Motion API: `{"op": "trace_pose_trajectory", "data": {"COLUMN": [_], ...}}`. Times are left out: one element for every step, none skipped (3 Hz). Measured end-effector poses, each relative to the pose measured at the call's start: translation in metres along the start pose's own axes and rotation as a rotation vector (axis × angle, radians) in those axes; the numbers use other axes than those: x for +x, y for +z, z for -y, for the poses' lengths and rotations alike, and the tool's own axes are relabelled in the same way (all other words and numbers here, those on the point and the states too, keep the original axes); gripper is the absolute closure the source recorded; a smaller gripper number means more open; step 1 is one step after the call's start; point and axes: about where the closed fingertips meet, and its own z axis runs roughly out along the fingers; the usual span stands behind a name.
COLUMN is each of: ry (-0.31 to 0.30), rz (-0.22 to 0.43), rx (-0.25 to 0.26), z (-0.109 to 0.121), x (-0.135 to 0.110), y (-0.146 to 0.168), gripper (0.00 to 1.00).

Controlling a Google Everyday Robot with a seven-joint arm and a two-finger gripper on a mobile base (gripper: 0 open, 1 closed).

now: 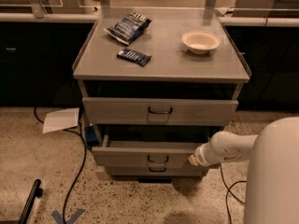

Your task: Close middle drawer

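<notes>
The middle drawer (140, 157) is a shallow grey drawer with a small dark loop handle (158, 158). It stands pulled out from the cabinet, below the shut top drawer (117, 111) and above the lowest drawer (157, 170). My gripper (193, 160) is at the end of the white arm (229, 147), which comes in from the right. It is against the right end of the middle drawer's front.
On the cabinet top (161, 64) lie a dark snack bag (128, 27), a small dark packet (134, 57) and a white bowl (200, 41). A white sheet of paper (61, 119) and black cables (79, 167) lie on the floor at the left. My white body (273, 176) fills the lower right.
</notes>
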Motion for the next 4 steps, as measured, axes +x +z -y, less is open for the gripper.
{"op": "trace_pose_trajectory", "data": {"ry": [0.018,0.034,0.044,0.044], "rz": [0.021,0.05,0.136,0.136], "rx": [0.004,0.004,0.014,0.014], "z": [0.015,0.031,0.049,0.047], "x": [-0.003,-0.017,-0.051,-0.049], "y": [0.017,0.033,0.04,0.039], "gripper": [1.0,1.0,1.0,1.0]}}
